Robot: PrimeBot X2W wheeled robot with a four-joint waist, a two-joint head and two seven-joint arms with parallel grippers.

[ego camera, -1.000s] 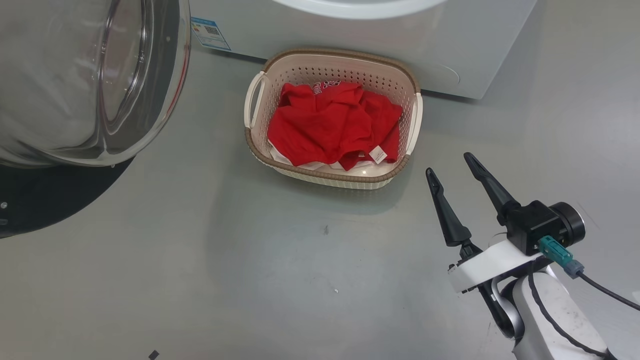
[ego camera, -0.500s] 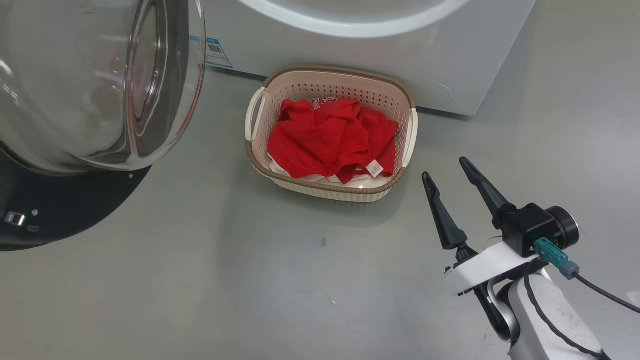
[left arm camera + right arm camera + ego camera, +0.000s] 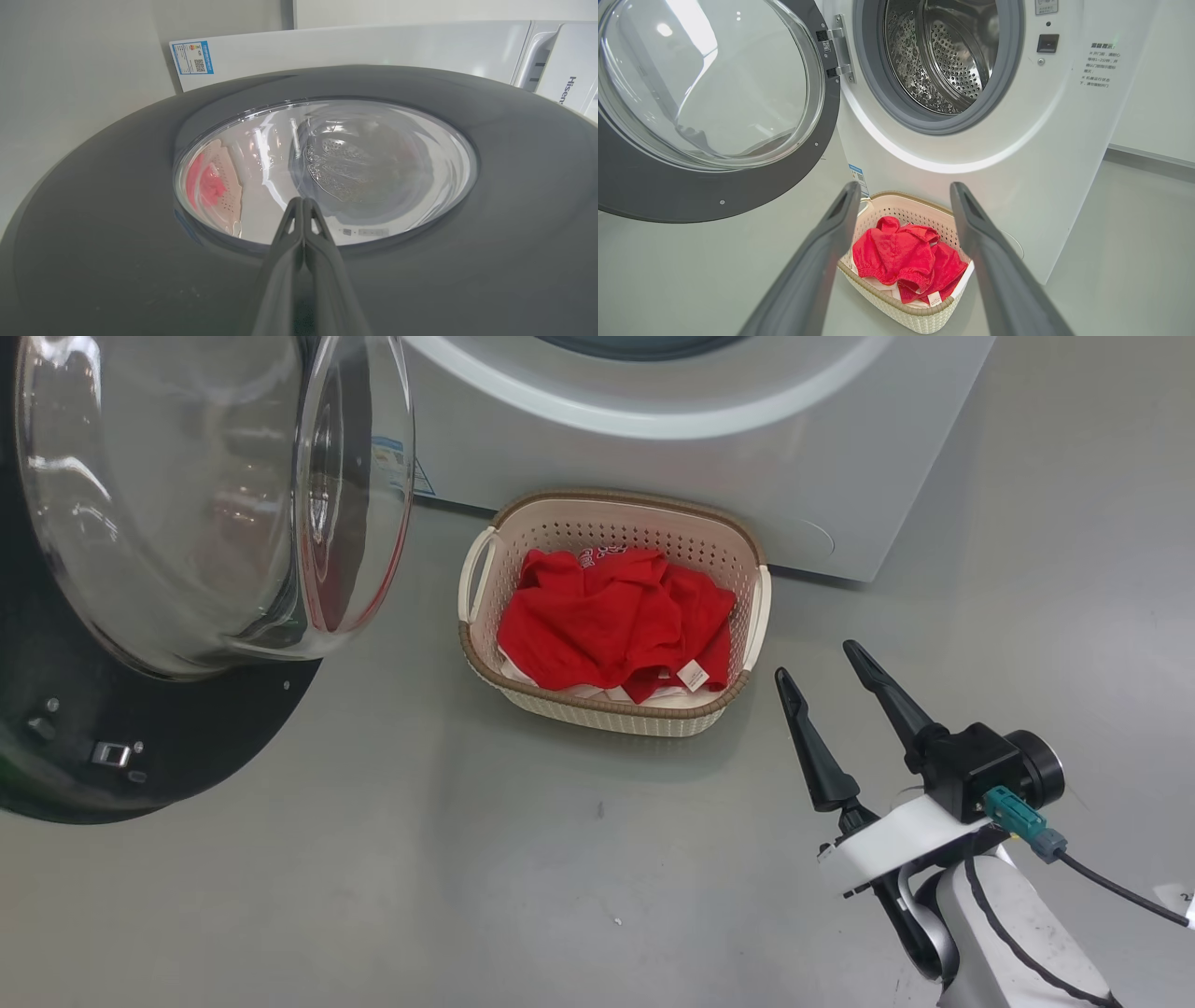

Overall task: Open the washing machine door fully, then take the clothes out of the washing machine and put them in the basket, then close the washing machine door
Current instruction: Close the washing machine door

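Observation:
The washing machine door (image 3: 140,747) stands open at the left, its glass bowl bulging toward the white washing machine (image 3: 840,476). My left gripper (image 3: 302,200) is shut with nothing in it, its tips against the door's (image 3: 93,233) outer face at the lower edge of the glass. The red clothes (image 3: 597,625) lie heaped in the basket (image 3: 607,714) on the floor before the machine. Right of the basket, my right gripper (image 3: 814,660) hangs open and empty. In the right wrist view that gripper (image 3: 904,186) points at the basket (image 3: 901,312) and clothes (image 3: 896,256); the steel drum (image 3: 948,60) looks empty.
Grey floor spreads in front of the basket and to the right of the machine. A blue label (image 3: 392,457) sits on the machine's lower left, seen through the glass. The door hinge (image 3: 838,51) is on the left of the drum mouth.
The head camera has tilted up, so everything sits lower in the picture. The door's glass edge has come rightward, nearer the basket and machine. The right gripper stays open.

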